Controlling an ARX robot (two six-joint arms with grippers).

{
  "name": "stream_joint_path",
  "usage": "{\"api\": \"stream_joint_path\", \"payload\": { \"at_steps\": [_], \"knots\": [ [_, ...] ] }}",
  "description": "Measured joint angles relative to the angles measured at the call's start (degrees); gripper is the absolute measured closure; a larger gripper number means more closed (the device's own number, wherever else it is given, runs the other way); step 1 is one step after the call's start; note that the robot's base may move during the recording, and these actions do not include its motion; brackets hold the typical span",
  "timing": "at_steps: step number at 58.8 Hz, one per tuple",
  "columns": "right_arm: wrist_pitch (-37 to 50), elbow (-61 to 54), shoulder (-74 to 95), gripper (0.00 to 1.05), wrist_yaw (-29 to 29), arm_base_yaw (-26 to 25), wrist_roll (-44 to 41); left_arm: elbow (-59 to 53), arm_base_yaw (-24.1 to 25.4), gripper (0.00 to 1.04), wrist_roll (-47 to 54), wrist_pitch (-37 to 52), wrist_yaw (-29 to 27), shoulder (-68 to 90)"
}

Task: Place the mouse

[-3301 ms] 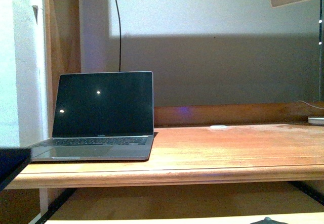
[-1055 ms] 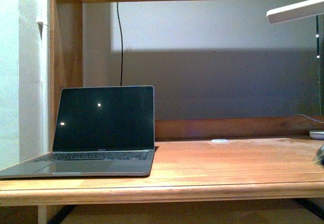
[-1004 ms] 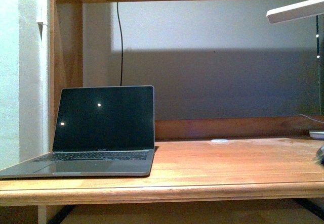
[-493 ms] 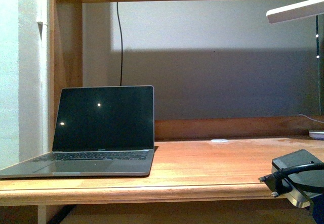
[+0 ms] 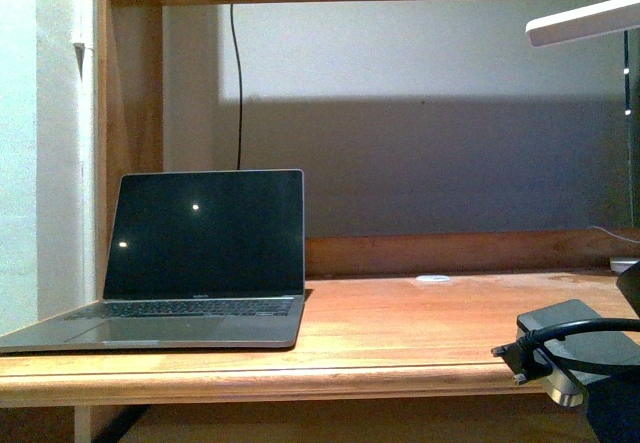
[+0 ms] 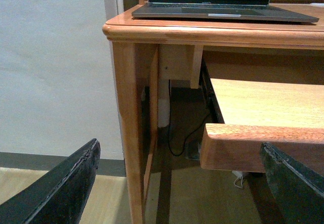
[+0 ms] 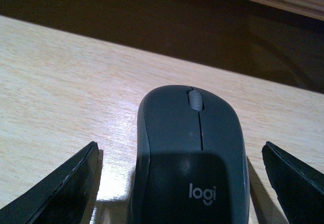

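Your right end effector point(image 7: 179, 148) is spread wide. Its two dark fingers point(image 7: 61, 188) stand well out to either side of the mouse point(image 7: 190, 173), with bare wood showing in both gaps, so nothing is gripped. The mouse lies flat on a pale wooden board point(image 7: 61, 82), scroll wheel pointing away from the wrist camera and the logo nearest it. Behind the board is a dark recess.

Your left end effector point(image 6: 179, 145) is also wide, with nothing between its fingers point(image 6: 61, 188). It hangs low beside the corner of the bench point(image 6: 202, 32), facing the sliding shelf point(image 6: 263, 102) under the top.

In the front view you see the open laptop point(image 5: 200, 238) at the left of the bench, a small white disc point(image 5: 433, 279) near the back, and part of your right arm point(image 5: 570, 348) at the front edge. The mouse does not show there.
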Motion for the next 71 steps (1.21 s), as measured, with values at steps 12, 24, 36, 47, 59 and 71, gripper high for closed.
{"api": "stream_joint_path", "payload": {
  "at_steps": [12,24,36,47,59,71],
  "knots": [
    [-1.33,0.81,0.42,0.09,-0.66,-0.26,1.20,0.00,0.00,0.08,0.00,0.00,0.02,0.00],
    [-1.64,0.87,0.24,0.37,-1.51,-0.15,1.31,0.00,0.00,0.08,0.00,0.00,0.00,0.00],
    [-3.15,0.66,-1.57,0.49,-1.70,-0.63,0.85,0.00,0.00,0.08,0.00,0.00,0.02,0.00],
    [-6.73,0.52,-6.82,0.49,-2.38,-1.68,1.14,0.00,0.00,0.08,0.00,0.00,0.02,0.00],
    [-12.33,6.95,-14.14,0.49,-2.49,-1.53,2.45,0.00,0.00,0.08,0.00,0.00,0.02,0.00],
    [-13.03,16.68,-8.59,0.49,1.55,2.12,2.82,0.00,0.00,0.08,0.00,0.00,0.02,0.00]
  ]
}}
